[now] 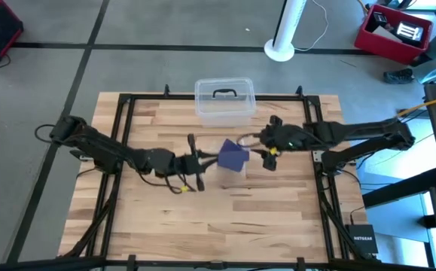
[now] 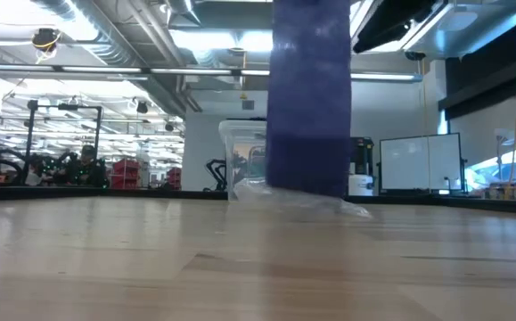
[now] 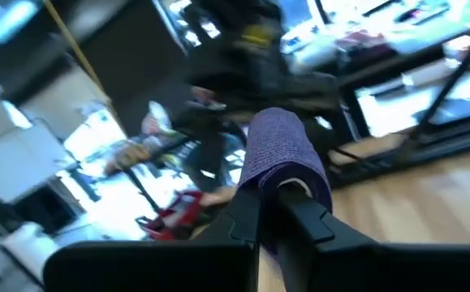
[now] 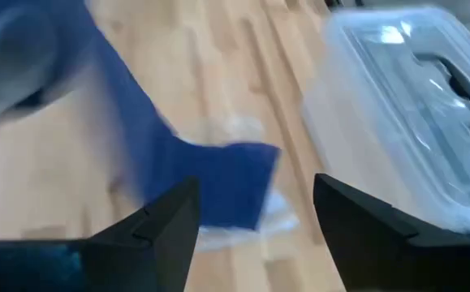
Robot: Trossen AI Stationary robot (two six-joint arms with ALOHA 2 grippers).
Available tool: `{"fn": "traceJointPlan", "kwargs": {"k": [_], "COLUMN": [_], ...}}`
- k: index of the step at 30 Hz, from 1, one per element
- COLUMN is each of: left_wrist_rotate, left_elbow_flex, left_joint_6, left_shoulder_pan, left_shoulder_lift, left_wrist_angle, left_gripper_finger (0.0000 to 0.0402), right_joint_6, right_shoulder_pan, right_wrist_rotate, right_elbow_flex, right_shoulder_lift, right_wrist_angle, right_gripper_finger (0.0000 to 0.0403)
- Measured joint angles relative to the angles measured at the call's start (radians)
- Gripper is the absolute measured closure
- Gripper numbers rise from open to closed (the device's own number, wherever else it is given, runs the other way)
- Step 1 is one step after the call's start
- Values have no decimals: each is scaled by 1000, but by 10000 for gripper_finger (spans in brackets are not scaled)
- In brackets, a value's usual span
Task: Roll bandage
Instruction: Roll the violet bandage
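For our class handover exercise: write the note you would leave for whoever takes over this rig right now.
Left gripper: shut on the bandage, held above mid-table.
Right gripper: open, holding nothing, beside the hanging strip.
Bandage: partly rolled at the left fingers; a loose tail hangs to the table, over a clear plastic bag. Clear box sits at the far edge.
Done: roll started.
Left: wind in the hanging tail.

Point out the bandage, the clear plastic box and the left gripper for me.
bandage [image 1: 234, 157]: high view, middle of the hanging strip.
clear plastic box [image 1: 225, 109]: high view, lid below its black handle.
left gripper [image 3: 272, 212]: left wrist view, between fingertips pinching the bandage.
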State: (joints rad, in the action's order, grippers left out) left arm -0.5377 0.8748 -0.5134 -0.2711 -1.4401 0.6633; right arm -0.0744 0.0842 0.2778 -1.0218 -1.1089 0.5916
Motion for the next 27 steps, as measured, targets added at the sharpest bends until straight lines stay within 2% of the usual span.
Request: {"fn": "traceJointPlan", "kwargs": {"k": [5, 10, 13, 20, 24, 27], "left_wrist_rotate": [32, 182, 254, 257, 256, 256], "left_elbow_flex": [51, 95, 105, 105, 105, 105], "left_joint_6": [-13, 51, 105, 87, 88, 95], "left_shoulder_pan": [50, 79, 84, 84, 84, 83], "left_shoulder_lift": [30, 41, 42, 41, 41, 41], "left_wrist_angle": [8, -25, -80, -22, -33, -63], "left_gripper_finger": [389, 389, 389, 389, 389, 389], "right_joint_6": [-13, -44, -24, 23, 33, 65], "right_shoulder_pan": [43, 40, 40, 40, 40, 40], "right_wrist_rotate": [1, -20, 4, 17, 14, -58], "right_elbow_flex": [253, 449, 472, 556, 574, 573], "right_shoulder_lift": [141, 155, 143, 115, 118, 127], "right_wrist_angle": [-367, -603, -634, -694, -687, -707], "right_gripper_finger": [162, 162, 162, 167, 192, 217]}}
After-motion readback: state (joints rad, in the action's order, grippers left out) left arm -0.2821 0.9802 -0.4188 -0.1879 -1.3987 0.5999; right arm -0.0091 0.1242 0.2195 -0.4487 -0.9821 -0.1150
